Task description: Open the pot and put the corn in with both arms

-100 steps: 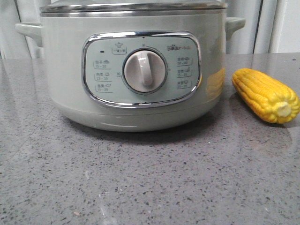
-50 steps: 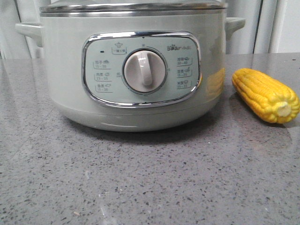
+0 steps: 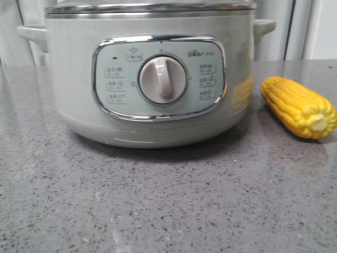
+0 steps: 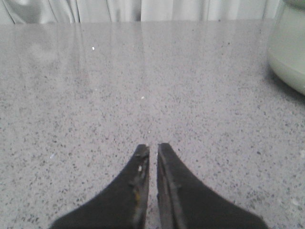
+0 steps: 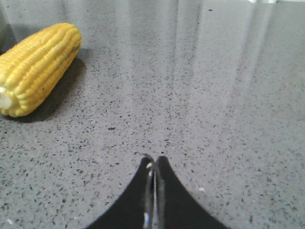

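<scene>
The pale green pot (image 3: 147,79) fills the middle of the front view, lid rim on top, dial facing me. Its wall (image 4: 290,47) also shows at the edge of the left wrist view. The yellow corn (image 3: 298,107) lies on the counter to the pot's right, pale core end toward the camera; the right wrist view shows the corn (image 5: 35,67) off to one side. My left gripper (image 4: 152,149) is shut with only a thin slit between its fingers, holding nothing, over bare counter. My right gripper (image 5: 155,160) is shut and empty, a short way from the corn.
A grey speckled stone counter (image 3: 168,200) carries everything. Pale curtains (image 3: 295,29) hang behind the pot. One pot handle (image 3: 32,34) sticks out left and the other handle (image 3: 263,25) right.
</scene>
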`<state>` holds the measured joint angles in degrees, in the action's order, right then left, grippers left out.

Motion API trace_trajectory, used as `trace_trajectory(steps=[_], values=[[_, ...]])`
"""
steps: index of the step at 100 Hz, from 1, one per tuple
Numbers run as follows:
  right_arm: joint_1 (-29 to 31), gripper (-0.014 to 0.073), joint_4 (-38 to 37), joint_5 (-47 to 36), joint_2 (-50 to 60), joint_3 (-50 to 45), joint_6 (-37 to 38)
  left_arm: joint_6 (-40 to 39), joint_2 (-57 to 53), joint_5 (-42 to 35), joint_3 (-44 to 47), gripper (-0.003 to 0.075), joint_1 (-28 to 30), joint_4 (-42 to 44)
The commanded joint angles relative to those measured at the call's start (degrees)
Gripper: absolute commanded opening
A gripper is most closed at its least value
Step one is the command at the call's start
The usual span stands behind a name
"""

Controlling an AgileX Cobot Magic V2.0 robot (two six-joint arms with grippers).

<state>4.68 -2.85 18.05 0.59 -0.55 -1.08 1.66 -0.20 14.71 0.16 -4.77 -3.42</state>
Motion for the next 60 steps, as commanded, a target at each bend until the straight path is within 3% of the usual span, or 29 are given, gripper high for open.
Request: trace_trajectory(steps=[1, 30, 45, 60], values=[[0.21, -0.0064, -1.34, -5.02, 1.32, -1.06, -0.39, -0.44, -1.77, -6.2, 1.19, -0.002, -0.49, 0.04], [0.21, -0.0064, -1.34, -17.41, 1.32, -1.06, -0.39, -0.44, -1.77, -10.47, 1.19, -0.002, -0.37, 0.04], [0.21, -0.0064, -1.34, -21.92, 1.32, -1.06, -0.39, -0.44, -1.77, -21.25, 0.83, -0.002, -0.37, -0.12], [0.21, -0.0064, -1.34, -27.48, 1.32, -0.35, -0.39, -0.44, -1.77, -21.12, -1.25, -0.002, -0.37, -0.12]])
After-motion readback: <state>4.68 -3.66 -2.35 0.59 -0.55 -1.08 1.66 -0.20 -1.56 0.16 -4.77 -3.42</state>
